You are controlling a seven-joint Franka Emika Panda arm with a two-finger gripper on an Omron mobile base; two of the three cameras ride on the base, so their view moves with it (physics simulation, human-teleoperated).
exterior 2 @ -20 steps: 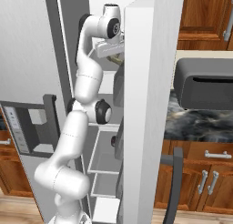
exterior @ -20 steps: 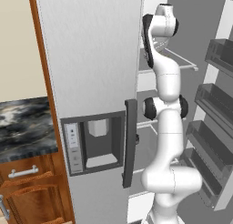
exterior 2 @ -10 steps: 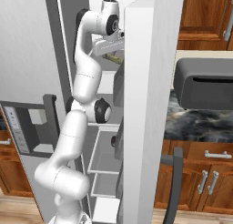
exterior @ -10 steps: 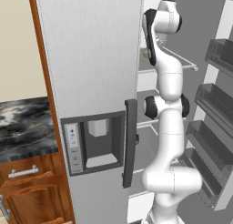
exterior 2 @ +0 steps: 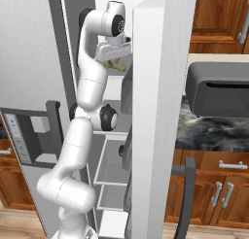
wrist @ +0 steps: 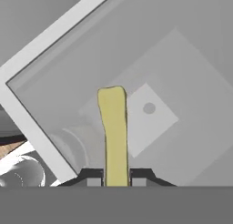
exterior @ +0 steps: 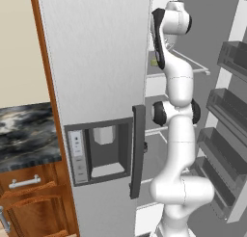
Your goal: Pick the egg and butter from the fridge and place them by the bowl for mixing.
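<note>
The butter (wrist: 113,127) is a pale olive-yellow stick standing up between my two dark fingertips (wrist: 93,177) in the hand view. My gripper (wrist: 116,178) is shut on its near end. Below it lies a grey shelf (wrist: 182,73) of the fridge (exterior: 96,62). In the right base view my gripper (exterior 2: 115,59) is high inside the open fridge (exterior 2: 155,111), with the butter (exterior 2: 116,65) showing under the hand. A sliver of the butter (exterior: 154,62) shows past the door edge in the left base view. The egg and the bowl are out of view.
The open fridge door (exterior 2: 151,136) stands close on the arm's right, with door bins (exterior: 231,106) on the far side. A dark toaster (exterior 2: 219,90) sits on the marble counter (exterior 2: 209,131). Wooden cabinets (exterior: 29,202) flank the fridge.
The arm's top joint has risen slightly and the hand has lifted a little at the upper shelf. The jaws have closed the last bit on the butter.
</note>
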